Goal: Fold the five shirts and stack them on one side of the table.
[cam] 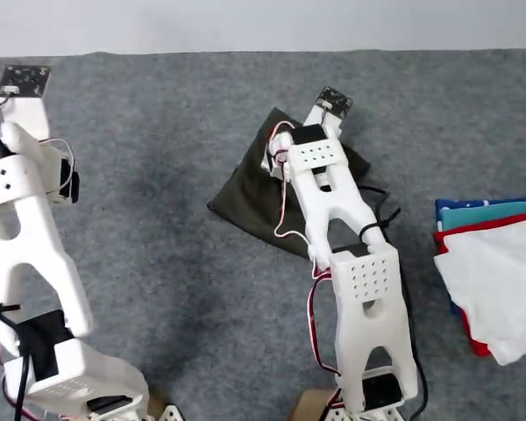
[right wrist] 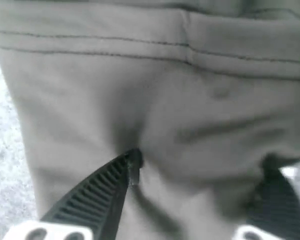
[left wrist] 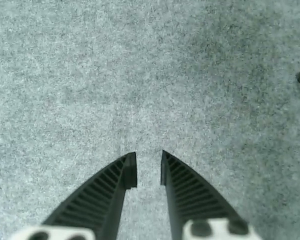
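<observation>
Looks like the last shirt: the olive shirt (cam: 245, 202) lies folded mid-surface (cam: 175, 105), the right arm (cam: 333, 202) presses wide-open jaws into it, the left arm (cam: 26, 237) holds slightly parted jaws over bare surface, and next is probably pinching the cloth and moving it to the folded stack (cam: 495, 272).

The shirt (cam: 245, 203) is dark olive, table (cam: 158, 158) speckled grey, stack (cam: 500, 281) white, red, teal, blue.
</observation>
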Motion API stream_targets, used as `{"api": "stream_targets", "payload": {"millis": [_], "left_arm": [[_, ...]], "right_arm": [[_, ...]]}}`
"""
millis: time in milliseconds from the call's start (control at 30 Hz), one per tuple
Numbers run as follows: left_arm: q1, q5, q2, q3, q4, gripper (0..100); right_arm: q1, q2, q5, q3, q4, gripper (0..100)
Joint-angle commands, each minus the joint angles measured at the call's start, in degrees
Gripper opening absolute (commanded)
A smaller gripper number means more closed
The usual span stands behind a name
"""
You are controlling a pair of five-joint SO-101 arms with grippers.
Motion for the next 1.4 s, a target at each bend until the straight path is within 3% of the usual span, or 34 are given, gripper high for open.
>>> {"api": "stream_targets", "payload": {"millis": [0,300,933,1367], "left_arm": [[0.4,-0.1,-2.2,-0.1,1.3,9],[0.4,-0.1,-2.2,-0.1,1.3,9],[0.4,-2.7,-2.6,-0.6,0.5,9],[0.4,-2.9,-2.4,-0.6,0.7,9]], "right_arm": [[0.0,1.4,-0.6,-0.9,-0.7,6.9],[2.8,1.0,-2.5,-1.8,-1.8,1.5],[4.5,-23.2,-0.3,-14.4,17.2,0.9],[14.1,-33.9,2.5,-14.4,26.0,0.9]]}}
